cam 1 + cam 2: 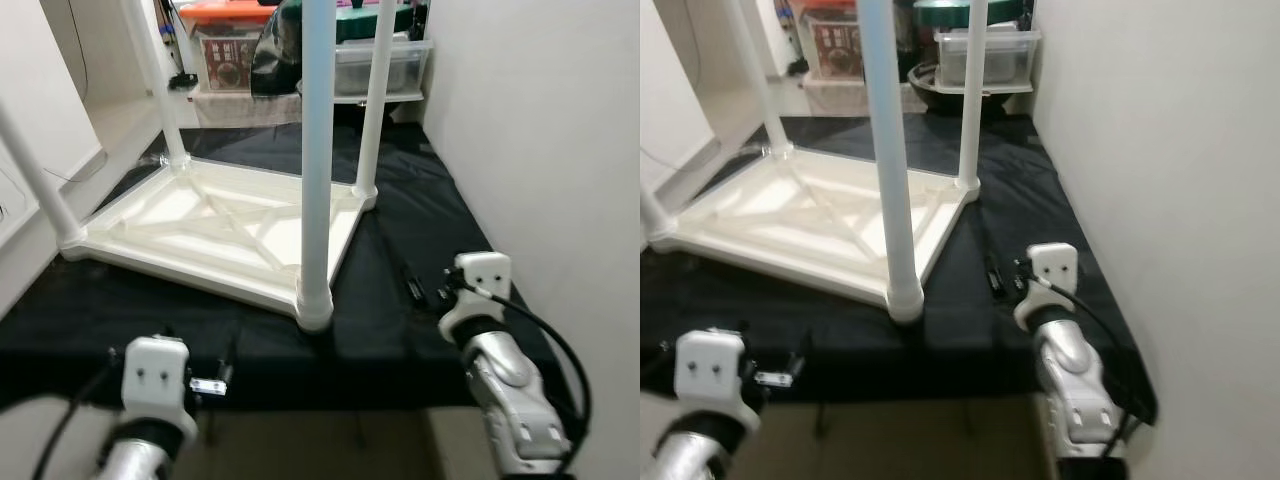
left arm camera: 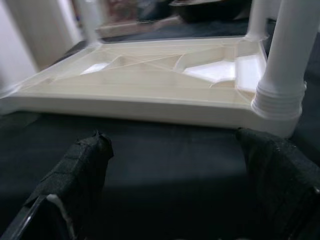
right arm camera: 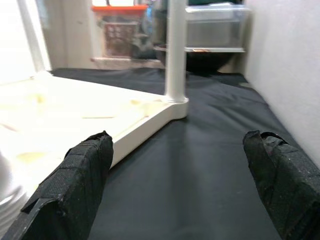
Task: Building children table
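The left gripper point(image 2: 165, 200) hovers low over the black cloth point(image 1: 400, 240) with its fingers spread wide and empty, just short of the near leg point(image 1: 317, 150) of the table point(image 1: 215, 230), which lies upside down mid-cloth with all four legs pointing up. To the right, the right gripper point(image 3: 180, 190) is equally wide and empty, aimed past the far right leg point(image 3: 175, 50) beside the wall point(image 1: 540, 130). The likely trouble is a careless reach knocking a tall leg: if one is only loosely seated, it could tilt or pop from its socket, or the cloth could drag.
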Available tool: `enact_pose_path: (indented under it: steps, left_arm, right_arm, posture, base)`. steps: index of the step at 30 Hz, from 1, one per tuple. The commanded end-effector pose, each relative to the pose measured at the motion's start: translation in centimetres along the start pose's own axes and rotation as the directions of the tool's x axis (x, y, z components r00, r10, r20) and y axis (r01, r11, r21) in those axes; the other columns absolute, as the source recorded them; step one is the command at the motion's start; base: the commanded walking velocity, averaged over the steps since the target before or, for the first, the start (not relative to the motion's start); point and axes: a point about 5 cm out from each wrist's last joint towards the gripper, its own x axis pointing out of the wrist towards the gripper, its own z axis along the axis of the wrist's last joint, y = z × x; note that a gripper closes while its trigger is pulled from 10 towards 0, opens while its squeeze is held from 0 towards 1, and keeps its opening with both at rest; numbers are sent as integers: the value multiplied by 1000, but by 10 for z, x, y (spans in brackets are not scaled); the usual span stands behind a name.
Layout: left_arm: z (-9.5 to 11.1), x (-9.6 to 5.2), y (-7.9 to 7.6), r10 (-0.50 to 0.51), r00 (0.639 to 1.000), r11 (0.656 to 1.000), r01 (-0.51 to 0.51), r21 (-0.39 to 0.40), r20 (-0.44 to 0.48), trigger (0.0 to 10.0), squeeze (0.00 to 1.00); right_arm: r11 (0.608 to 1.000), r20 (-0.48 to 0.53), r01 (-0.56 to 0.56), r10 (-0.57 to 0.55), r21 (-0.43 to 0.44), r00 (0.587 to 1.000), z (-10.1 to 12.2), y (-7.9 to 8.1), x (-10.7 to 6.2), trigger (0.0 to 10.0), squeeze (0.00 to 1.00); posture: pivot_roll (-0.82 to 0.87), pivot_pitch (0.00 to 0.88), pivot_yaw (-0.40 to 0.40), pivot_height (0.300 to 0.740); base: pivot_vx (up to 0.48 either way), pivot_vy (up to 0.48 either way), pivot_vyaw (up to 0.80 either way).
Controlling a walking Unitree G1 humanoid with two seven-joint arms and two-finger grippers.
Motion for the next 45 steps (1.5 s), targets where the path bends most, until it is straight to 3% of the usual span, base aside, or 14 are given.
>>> enact_pose_path:
  steps: [1,15,19,28,34,45]
  left_arm:
    - [-3,-2,1,0,1000,1000,0,16,-22,10000,0]
    - [-4,0,1,13,1000,1000,-13,24,-21,10000,0]
    - [-3,1,2,28,999,999,-27,26,-19,10000,0]
    - [-1,3,5,59,998,998,-59,36,-8,10000,0]
    - [5,5,8,75,997,996,-75,38,13,10000,0]
    - [12,7,18,127,991,990,-129,48,46,10000,0]
  right_arm:
    - [1000,-26,-5,5,7,1000,-5,2,0,10000,0]
    - [999,-18,-33,33,1,999,-3,8,3,10000,0]
    - [991,-18,-125,126,51,992,-2,22,5,10000,0]
    - [979,-3,-203,203,15,979,2,37,9,10000,0]
    - [985,1,-167,168,29,986,4,37,16,10000,0]
    - [995,3,-102,102,7,995,7,27,21,10000,0]
  posture:
    - [23,10,8,740]
    - [23,9,10,740]
    - [25,2,8,740]
    - [30,12,0,740]
    - [30,12,0,740]
    - [38,21,-11,740]
  base:
    - [-259,0,0]
    - [-184,0,0]
    - [0,0,0]
    - [0,0,0]
    - [0,0,569]
    - [0,0,0]
